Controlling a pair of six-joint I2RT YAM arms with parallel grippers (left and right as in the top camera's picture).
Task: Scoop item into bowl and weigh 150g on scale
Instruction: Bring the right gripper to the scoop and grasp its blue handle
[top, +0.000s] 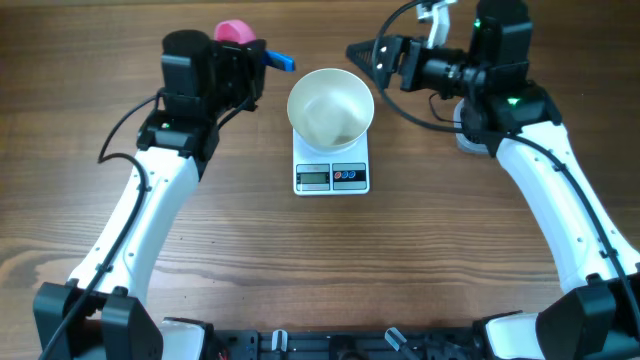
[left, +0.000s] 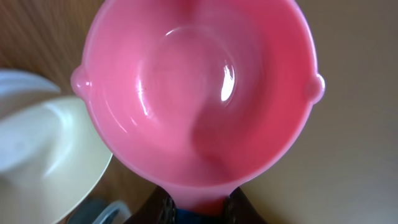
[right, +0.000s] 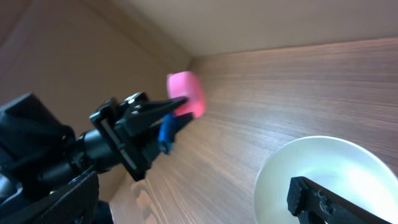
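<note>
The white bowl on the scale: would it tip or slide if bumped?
Probably slides easily: the bowl looks smooth and merely rests on the scale. It appears empty, so likely light; rigid, possibly breakable if knocked off.

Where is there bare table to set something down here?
Bare wood table stretches in front of the scale, wide and free. Crowded at the back: the bowl sits between the left gripper with its pink scoop and the open right gripper.

Wooden table (top: 320, 270), white scale (top: 332, 178) on it
</note>
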